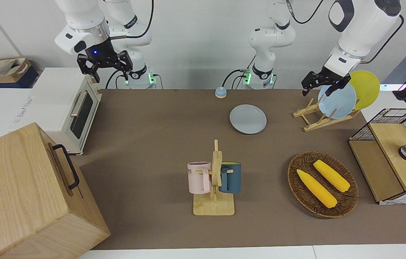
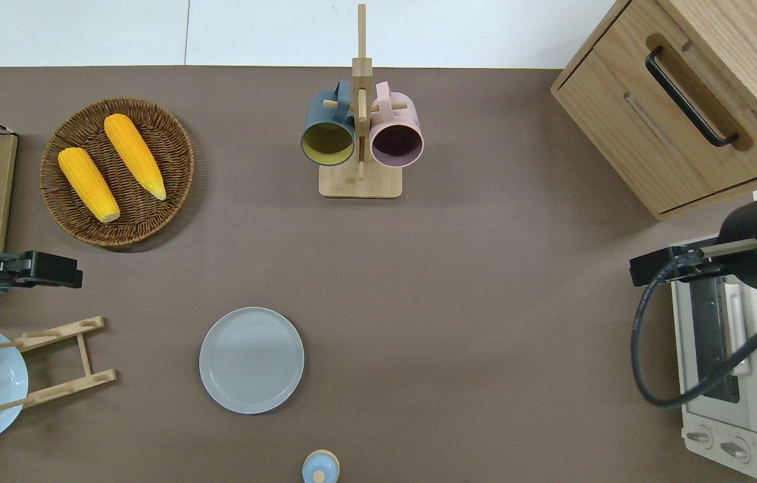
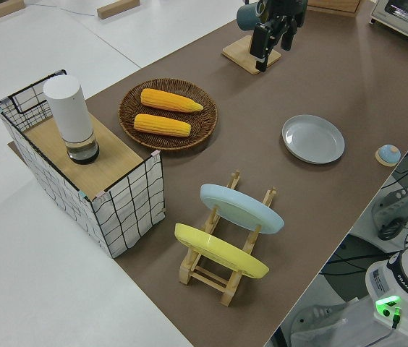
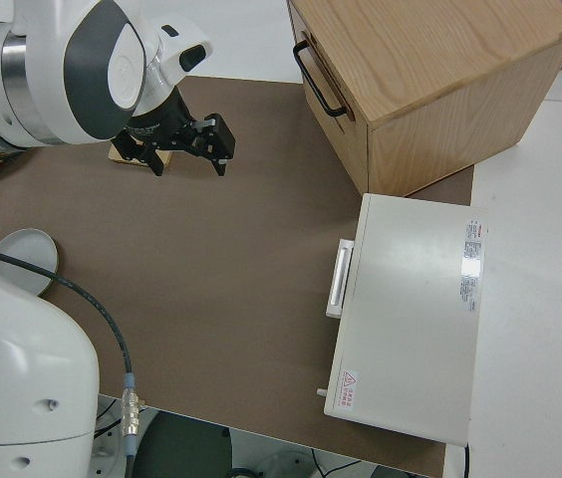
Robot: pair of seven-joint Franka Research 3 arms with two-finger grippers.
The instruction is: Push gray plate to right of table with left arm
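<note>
The gray plate (image 2: 251, 359) is lying untouched on the desk (image 2: 486, 302), so the push is not yet begun. The left tool (image 2: 49, 268) is hovering, fingers spread, well apart from it.

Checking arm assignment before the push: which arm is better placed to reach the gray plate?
Left, probably. The left gripper, open, hangs up in the air at the gray plate's end of the table, so it could sweep the plate toward the right arm's end. The right gripper, open, is parked.
</note>
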